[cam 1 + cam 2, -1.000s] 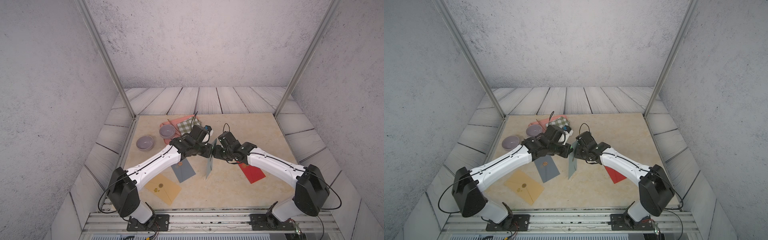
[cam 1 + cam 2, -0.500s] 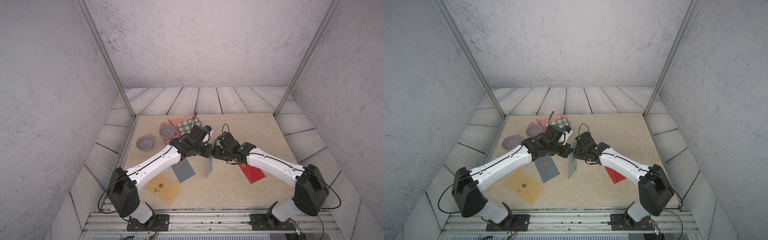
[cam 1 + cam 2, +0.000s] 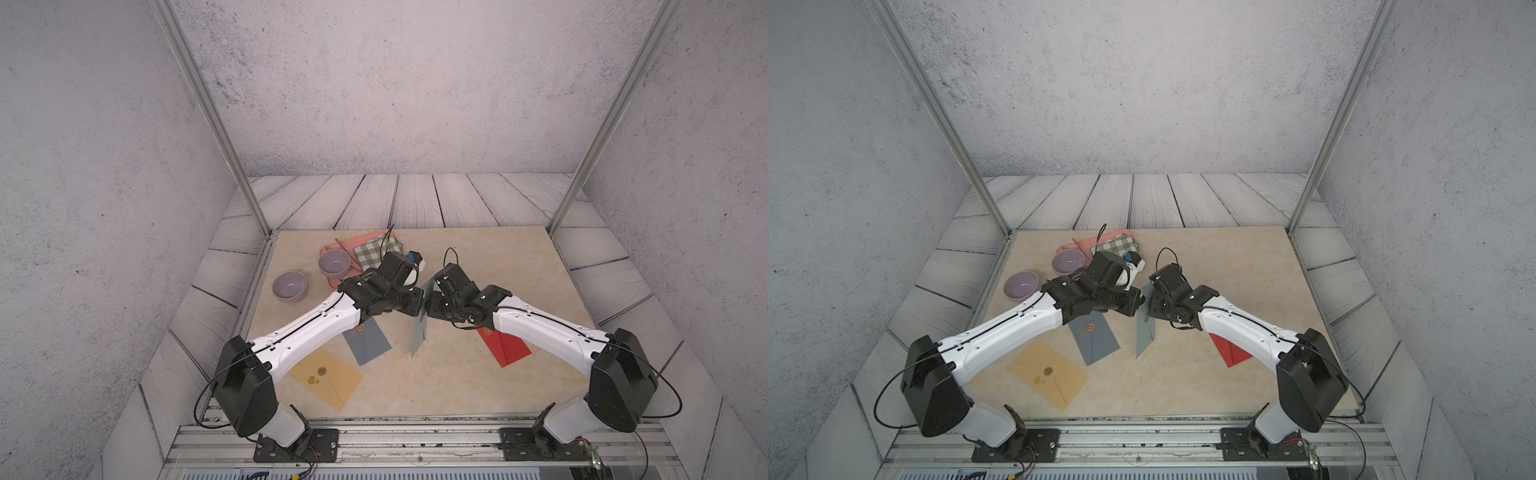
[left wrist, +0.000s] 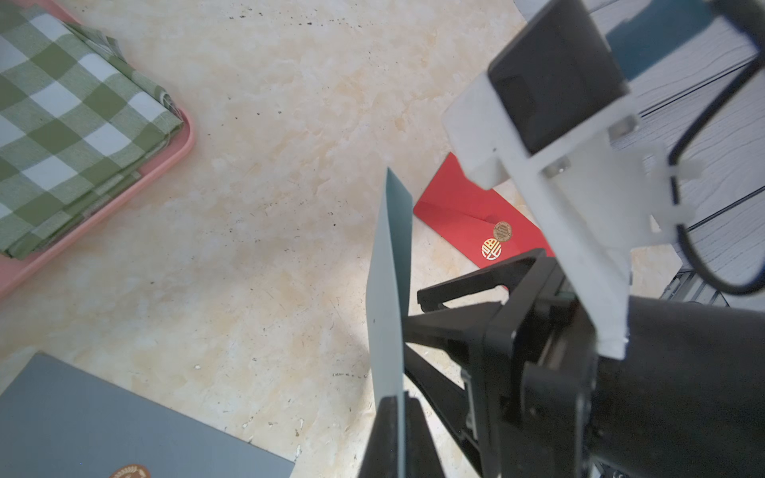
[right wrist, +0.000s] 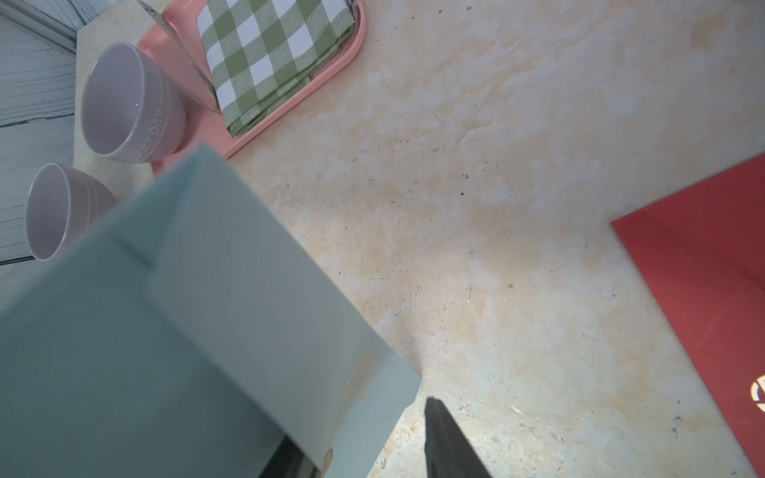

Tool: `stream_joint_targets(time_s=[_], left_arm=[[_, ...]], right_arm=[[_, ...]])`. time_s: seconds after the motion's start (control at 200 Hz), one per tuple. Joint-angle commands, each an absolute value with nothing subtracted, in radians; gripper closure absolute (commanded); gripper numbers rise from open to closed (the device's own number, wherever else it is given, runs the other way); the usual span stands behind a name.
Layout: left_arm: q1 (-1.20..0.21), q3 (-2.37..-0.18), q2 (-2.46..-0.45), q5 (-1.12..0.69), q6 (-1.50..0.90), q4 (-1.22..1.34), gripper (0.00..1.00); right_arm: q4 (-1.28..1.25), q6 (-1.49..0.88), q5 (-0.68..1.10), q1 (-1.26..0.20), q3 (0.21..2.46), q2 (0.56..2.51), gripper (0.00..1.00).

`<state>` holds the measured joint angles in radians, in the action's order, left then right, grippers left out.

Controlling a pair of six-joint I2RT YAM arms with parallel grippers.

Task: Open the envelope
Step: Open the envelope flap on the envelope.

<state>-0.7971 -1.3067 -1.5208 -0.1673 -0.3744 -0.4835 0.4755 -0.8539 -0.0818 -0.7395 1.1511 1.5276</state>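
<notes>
Over the middle of the beige marbled tabletop (image 3: 498, 266), holding a pale teal paper envelope (image 3: 420, 332) raised upright on edge, between a slate-grey envelope (image 3: 368, 343) and a red envelope (image 3: 505, 347) lying flat. Pinched along one edge by the left gripper (image 3: 417, 305), clamped tight on the paper in the left wrist view. Met from the opposite face by the right gripper (image 3: 431, 305), parted: one finger mostly hidden under the paper in the right wrist view, the other finger (image 5: 447, 438) standing clear beside it, gripping nothing. Hard to tell whether the lowest corner touches the surface. Nearer the rail, flat, a tan envelope (image 3: 328, 378) with a round seal. Toward the back, a pink plastic tray (image 3: 349, 242) bearing a folded green-and-white checked cloth (image 3: 372, 251) and a lilac ceramic bowl (image 3: 334, 264); just beside the tray, on the tabletop, a second lilac bowl (image 3: 289, 285).
</notes>
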Motion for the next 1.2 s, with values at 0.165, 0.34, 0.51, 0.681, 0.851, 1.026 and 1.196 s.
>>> stream_joint_targets(time_s=[0.165,0.34,0.51,0.681,0.851,1.026,1.196], left_arm=[[-0.805,-1.298,-1.472,-0.154,-0.372,-0.444,1.0],[-0.805,-1.296,-1.475,-0.153,-0.373,-0.442,1.0],[-0.805,-1.291,-1.47,-0.147,-0.373,-0.443,1.0],[-0.805,-1.291,-1.471,-0.149,-0.372,-0.441,1.0],[-0.805,-1.286,-1.471,-0.153,-0.369,-0.439,1.0],[-0.798,-1.254,-1.46,-0.18,-0.368,-0.403,1.0],[-0.732,-1.2,-1.441,-0.291,-0.439,-0.339,1.0]], right_arm=[[0.534,-0.842,-0.138,-0.741,1.154,1.522,0.57],[0.546,-0.847,-0.19,-0.739,1.144,1.511,0.57],[0.556,-0.848,-0.205,-0.739,1.141,1.505,0.57],[0.558,-0.85,-0.21,-0.738,1.141,1.502,0.57],[0.567,-0.837,-0.266,-0.734,1.127,1.48,0.56],[0.51,-0.722,-0.232,-0.703,1.082,1.446,0.5],[0.433,-0.588,-0.073,-0.619,1.008,1.383,0.4]])
